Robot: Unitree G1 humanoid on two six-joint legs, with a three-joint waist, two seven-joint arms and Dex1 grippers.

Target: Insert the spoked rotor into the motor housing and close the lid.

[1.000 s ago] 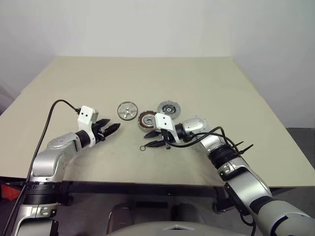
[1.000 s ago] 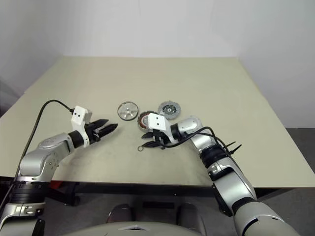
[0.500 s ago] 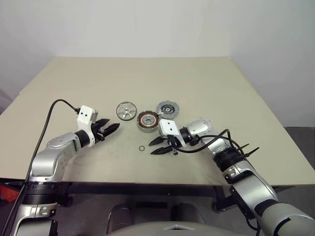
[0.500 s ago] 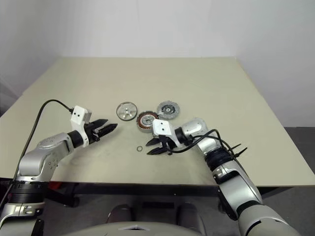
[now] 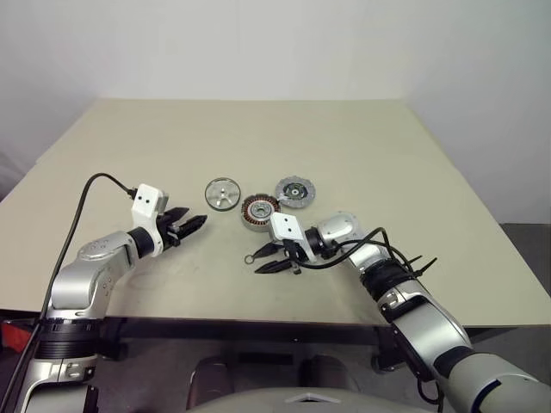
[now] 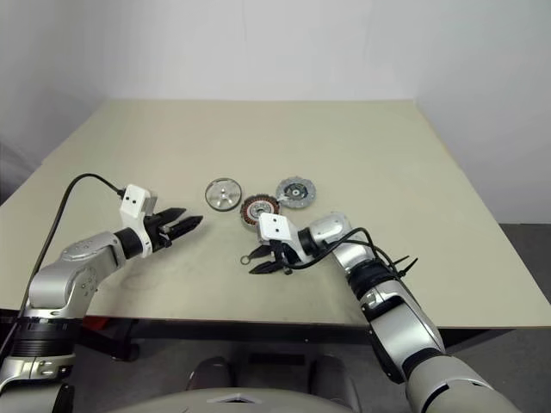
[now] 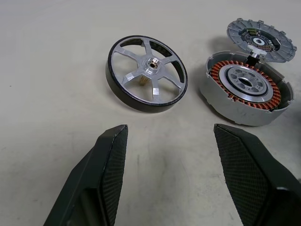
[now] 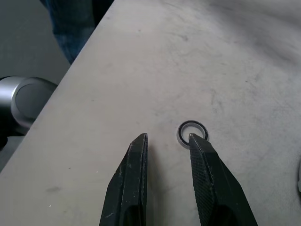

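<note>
The left wrist view gives detail that the head views cannot: the spoked rotor (image 7: 146, 74) is a shallow round wheel with a dark outer band, a shiny silver face of six spokes and a small brass-tipped hub, and nothing lies inside it. It sits on the table just ahead of the left gripper (image 7: 169, 141), slightly toward one fingertip. Beside it, ahead of the other fingertip, stands the motor housing (image 7: 245, 93), a thick grey ring with copper-orange windings around a pale inner ring and a dark hollow centre. Behind the housing, the lid (image 7: 261, 39) shows a ribbed grey rim and a dark middle; it looks tilted up with its edge against the housing, though whether they touch I cannot tell. The left gripper's two black fingers (image 7: 109, 155), textured on their inner pads, stand wide apart with only bare table between them.

The right wrist view shows a small black ring (image 8: 192, 133) lying flat on the scuffed beige table (image 8: 141, 61), touching or just in front of the tip of one finger of the right gripper (image 8: 167, 141). Those fingers are narrowly parted and grip nothing.

From the head views, the three round parts lie in a row, the rotor nearest the left gripper (image 5: 191, 224), the housing (image 5: 257, 210) just beyond the right gripper (image 5: 263, 260), the lid (image 5: 294, 190) farthest.
</note>
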